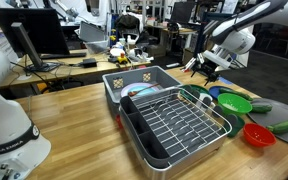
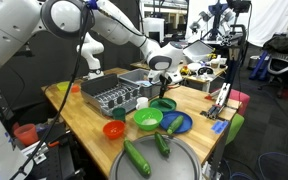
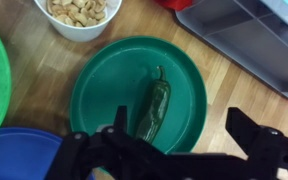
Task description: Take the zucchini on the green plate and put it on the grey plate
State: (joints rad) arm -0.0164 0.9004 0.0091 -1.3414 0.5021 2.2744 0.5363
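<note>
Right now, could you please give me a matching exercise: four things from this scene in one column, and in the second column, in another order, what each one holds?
Things:
1. dark green plate
2. grey plate
3. white bowl
4. gripper

Holds:
a. two zucchini
b. nothing; it is open
c. one dark vegetable
d. pale nut-like pieces

Pairs: 1-c, 2-a, 3-d, 4-b

I'm watching my arm [image 2: 112,42] showing glossy white rounded shells with dark bands at the joints. The pincer [image 3: 174,138] is showing matte black, its fingers [image 3: 249,135] blocky and angular.
</note>
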